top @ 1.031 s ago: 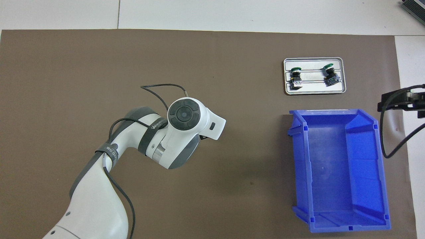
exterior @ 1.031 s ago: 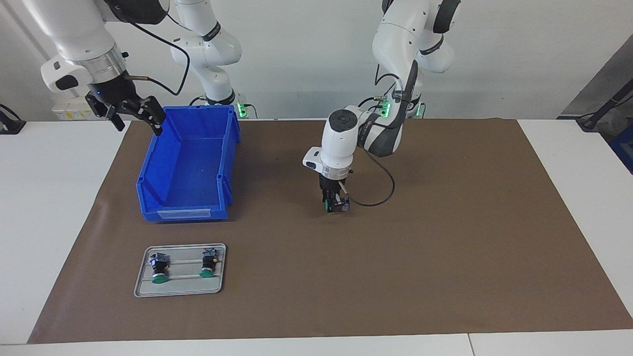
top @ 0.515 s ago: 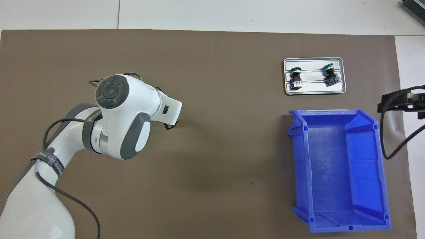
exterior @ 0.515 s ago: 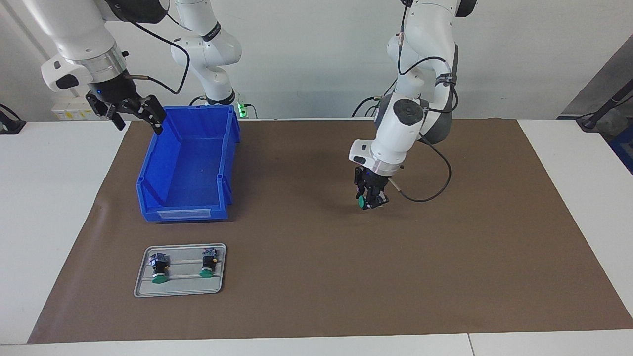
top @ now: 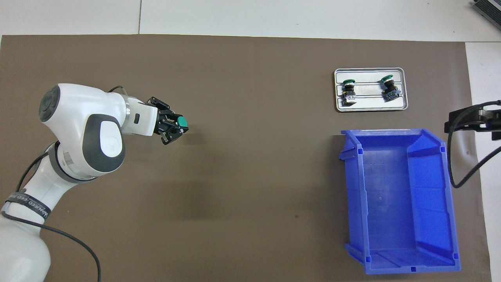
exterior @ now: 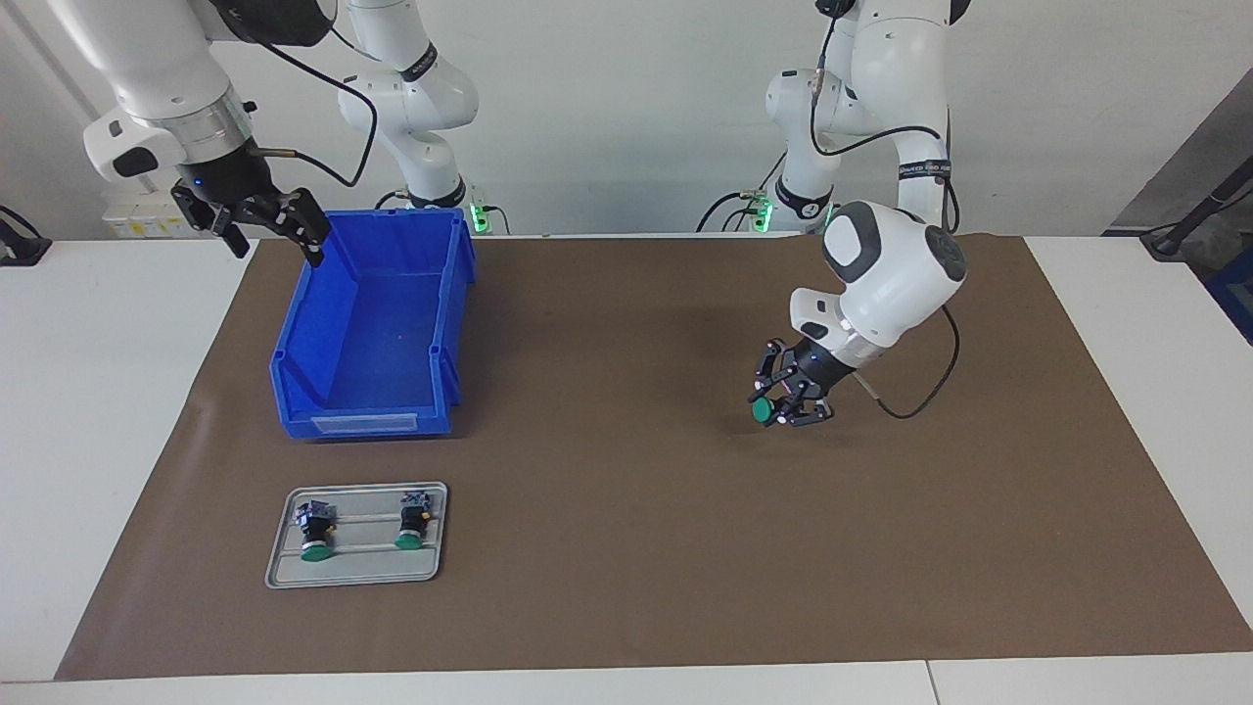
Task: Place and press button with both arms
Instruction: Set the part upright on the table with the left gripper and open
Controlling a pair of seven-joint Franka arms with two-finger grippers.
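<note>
Two glossy white jointed robot arms (exterior: 886, 264) with grey joint panels, dark round end caps, silver wrist rings, black lettered bands, loose thin black cables looping to the wrists, green lights at the bases, each ending in a black two-finger linkage gripper (exterior: 788, 399).

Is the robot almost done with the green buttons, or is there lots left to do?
Just started. The left gripper is shut on one button, up in the air over the brown mat, so it isn't set down or pressed yet. The right gripper waits open by the blue bin, which looks empty. Two more buttons lie on the grey tray.
</note>
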